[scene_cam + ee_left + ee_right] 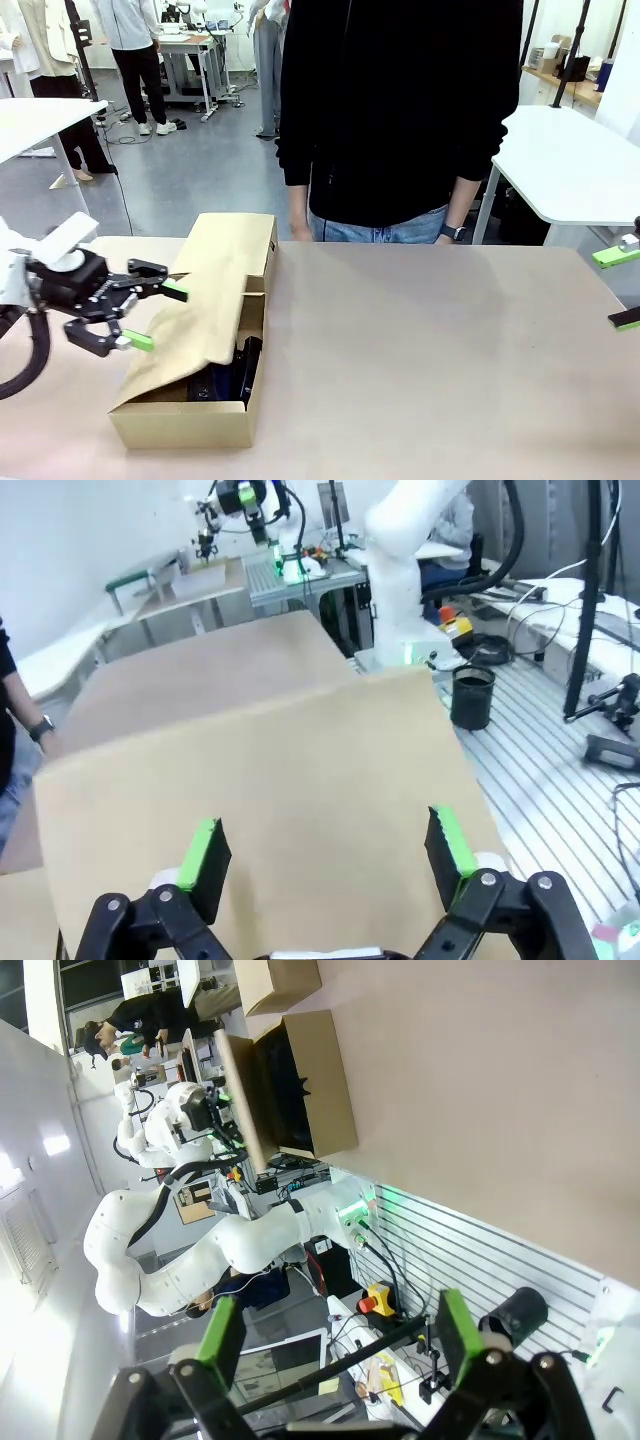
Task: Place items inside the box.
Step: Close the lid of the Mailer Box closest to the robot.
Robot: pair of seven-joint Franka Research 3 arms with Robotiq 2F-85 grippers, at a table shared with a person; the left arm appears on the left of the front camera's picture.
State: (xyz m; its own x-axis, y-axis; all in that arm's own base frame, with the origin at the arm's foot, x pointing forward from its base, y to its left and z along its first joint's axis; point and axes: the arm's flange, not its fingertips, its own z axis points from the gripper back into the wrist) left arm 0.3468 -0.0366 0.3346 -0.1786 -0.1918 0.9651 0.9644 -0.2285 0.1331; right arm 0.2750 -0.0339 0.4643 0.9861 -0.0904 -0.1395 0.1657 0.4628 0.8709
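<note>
From the front, my left hand (145,315) hangs wide open, empty, just beside the box (190,415) flap on the table (420,370); dark items (235,375) lie inside. My left wrist camera shows spread fingers (205,855) over cardboard. My right hand (330,1330) gapes empty off the table edge.

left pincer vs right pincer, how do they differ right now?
The left pincer sits at the box, its pads beside the long flap; the right pincer sits at the table's right edge, away from the box. Both are open and hold nothing.
</note>
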